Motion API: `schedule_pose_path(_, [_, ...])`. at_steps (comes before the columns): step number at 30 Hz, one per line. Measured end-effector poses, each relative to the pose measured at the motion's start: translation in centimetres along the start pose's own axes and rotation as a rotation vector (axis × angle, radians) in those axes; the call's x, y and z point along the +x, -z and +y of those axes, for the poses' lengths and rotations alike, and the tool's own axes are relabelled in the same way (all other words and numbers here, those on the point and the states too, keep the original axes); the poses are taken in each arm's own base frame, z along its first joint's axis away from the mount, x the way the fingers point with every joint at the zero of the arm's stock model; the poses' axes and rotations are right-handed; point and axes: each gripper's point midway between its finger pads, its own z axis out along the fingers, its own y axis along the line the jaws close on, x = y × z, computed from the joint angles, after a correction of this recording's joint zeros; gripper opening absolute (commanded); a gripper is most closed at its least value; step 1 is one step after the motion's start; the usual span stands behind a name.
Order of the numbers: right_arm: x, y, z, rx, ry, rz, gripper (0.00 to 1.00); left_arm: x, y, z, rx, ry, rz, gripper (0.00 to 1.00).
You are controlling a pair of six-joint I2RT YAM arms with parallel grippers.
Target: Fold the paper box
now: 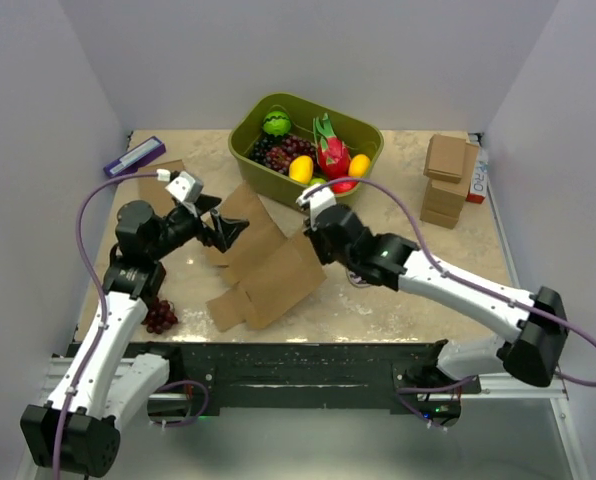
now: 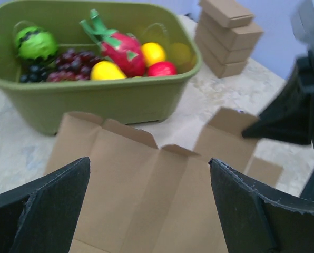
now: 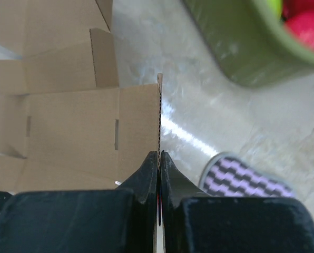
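Note:
The paper box (image 1: pixel 263 270) is an unfolded brown cardboard die-cut held up over the middle of the table. My right gripper (image 1: pixel 313 240) is shut on its right edge; in the right wrist view the thin corrugated edge (image 3: pixel 159 116) runs up from between the closed fingers (image 3: pixel 146 171). My left gripper (image 1: pixel 228 232) is open over the box's upper left part; in the left wrist view the cardboard panels and flaps (image 2: pixel 141 190) lie between the two spread fingers (image 2: pixel 51 205), not touched. The right gripper also shows at the right edge of the left wrist view (image 2: pixel 296 105).
A green tub (image 1: pixel 248 150) holding fruit stands at the back centre. A stack of small brown boxes (image 1: pixel 446 182) is at the back right. Dark grapes (image 1: pixel 160 316) lie by the left arm. A purple flat object (image 1: pixel 134 156) lies at the back left.

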Motion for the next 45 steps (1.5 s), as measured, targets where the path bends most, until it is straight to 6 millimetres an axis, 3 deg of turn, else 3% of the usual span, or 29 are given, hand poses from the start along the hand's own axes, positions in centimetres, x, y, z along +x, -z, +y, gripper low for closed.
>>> schedule_pose_path(4, [-6.4, 2.6, -1.7, -0.116, 0.046, -0.127, 0.0, -3.1, -1.3, -3.8, 0.179, -0.085, -0.023, 1.0])
schedule_pose_path(8, [-14.6, 6.6, -1.1, -0.222, 0.108, -0.298, 0.0, -8.5, -1.7, -7.4, 0.338, -0.196, -0.1, 1.0])
schedule_pose_path(10, [-17.3, 8.1, -0.6, -0.259, 0.138, -0.357, 0.0, -10.0, -1.4, -8.2, 0.375, -0.223, -0.126, 1.0])
schedule_pose_path(12, [-18.6, 8.8, 0.0, -0.294, 0.172, -0.376, 0.0, -11.3, -1.1, -9.0, 0.407, -0.254, -0.15, 1.0])
schedule_pose_path(15, [-18.3, 8.4, 0.8, -0.336, 0.217, -0.337, 0.0, -12.2, -0.7, -9.3, 0.418, -0.298, -0.168, 1.0])
schedule_pose_path(20, [-14.4, 5.8, 2.4, -0.413, 0.275, -0.172, 0.0, -13.6, -0.4, -9.6, 0.419, -0.35, -0.18, 1.0])
schedule_pose_path(24, [-12.6, 5.5, 2.9, -0.456, 0.294, -0.102, 0.0, -14.4, -0.7, -10.0, 0.444, -0.385, -0.169, 1.0])
schedule_pose_path(27, [-12.3, 6.1, 3.2, -0.485, 0.304, -0.098, 0.0, -13.6, -1.3, -10.1, 0.473, -0.386, -0.122, 1.0])
schedule_pose_path(35, [-11.9, 7.2, 3.9, -0.545, 0.322, -0.094, 0.0, -8.9, -3.5, -9.9, 0.544, -0.32, 0.042, 0.99])
schedule_pose_path(41, [-11.7, 7.4, 4.3, -0.576, 0.332, -0.091, 0.0, -7.0, -3.6, -11.2, 0.597, -0.311, 0.101, 0.87])
schedule_pose_path(45, [-11.6, 7.5, 4.4, -0.586, 0.338, -0.091, 0.0, -6.0, -3.6, -12.2, 0.633, -0.313, 0.131, 0.62])
